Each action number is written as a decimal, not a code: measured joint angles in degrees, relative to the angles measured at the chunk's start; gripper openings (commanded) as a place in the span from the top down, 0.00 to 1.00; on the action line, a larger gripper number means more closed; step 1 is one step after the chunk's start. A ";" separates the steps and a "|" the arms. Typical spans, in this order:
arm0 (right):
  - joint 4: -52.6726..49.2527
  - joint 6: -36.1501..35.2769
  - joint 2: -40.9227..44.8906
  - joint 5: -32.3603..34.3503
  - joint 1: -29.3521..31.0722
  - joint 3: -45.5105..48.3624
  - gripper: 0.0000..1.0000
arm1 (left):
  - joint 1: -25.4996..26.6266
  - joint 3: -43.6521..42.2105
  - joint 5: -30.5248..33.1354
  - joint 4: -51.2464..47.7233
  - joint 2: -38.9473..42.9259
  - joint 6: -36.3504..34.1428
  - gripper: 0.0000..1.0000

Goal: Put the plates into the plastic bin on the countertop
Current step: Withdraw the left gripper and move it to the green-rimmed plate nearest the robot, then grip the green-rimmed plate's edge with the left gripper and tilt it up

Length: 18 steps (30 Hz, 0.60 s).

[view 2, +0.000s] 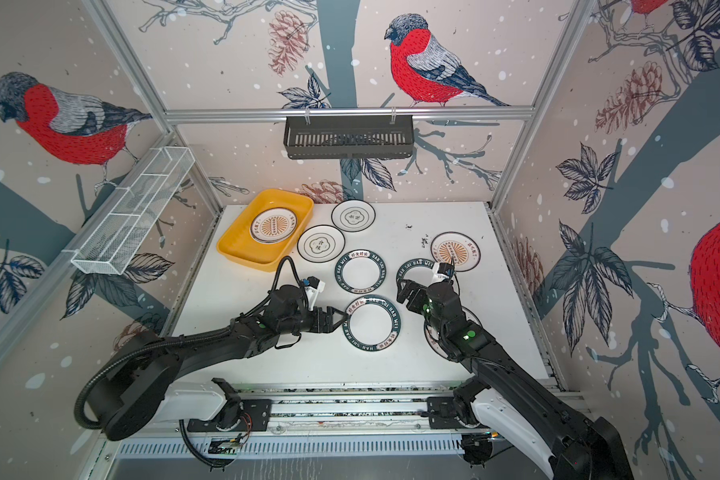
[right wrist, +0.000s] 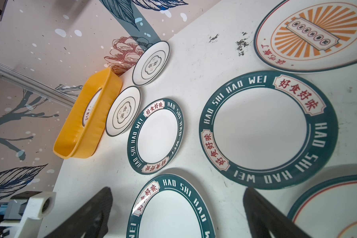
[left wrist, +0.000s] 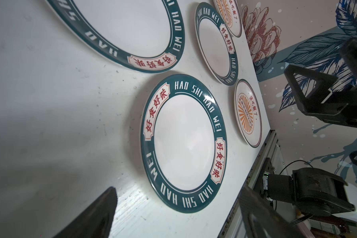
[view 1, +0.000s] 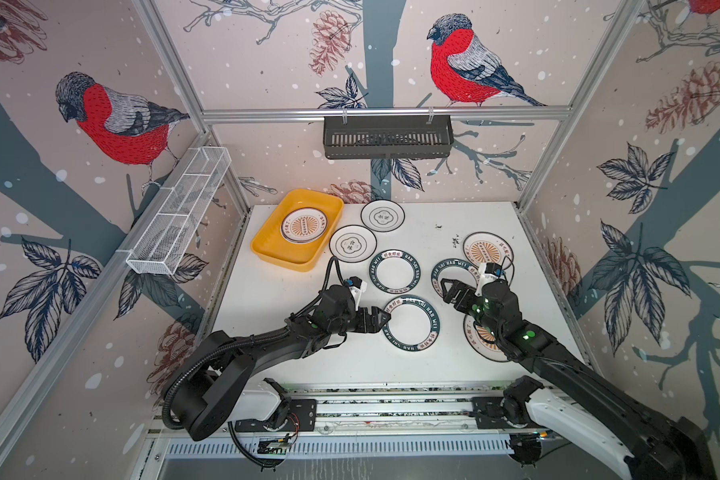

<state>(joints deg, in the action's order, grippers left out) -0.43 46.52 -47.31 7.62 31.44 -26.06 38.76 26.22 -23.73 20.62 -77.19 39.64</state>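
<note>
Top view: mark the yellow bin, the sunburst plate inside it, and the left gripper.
yellow bin (view 1: 273, 247), in a top view, bare floor at its near end.
sunburst plate (view 1: 304, 225), in a top view, centre of its orange emblem.
left gripper (view 1: 385, 319), in a top view, midway between its fingertips.

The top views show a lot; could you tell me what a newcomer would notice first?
Red-breasted bullfinches are painted large across the walls. The yellow plastic bin sits at the far left corner of the countertop, holding one orange-sunburst plate. The left claw and right claw hang open among the green-rimmed plates.
</note>
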 measured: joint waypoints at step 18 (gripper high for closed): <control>2.23 0.24 -1.07 -0.11 0.61 0.00 0.00 | 1.09 3.93 -2.25 -0.61 -11.56 1.03 0.37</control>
<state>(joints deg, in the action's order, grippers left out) 1.80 46.76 -48.38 7.51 32.05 -26.06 39.86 30.15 -25.98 20.01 -88.75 40.66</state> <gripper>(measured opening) 0.996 0.663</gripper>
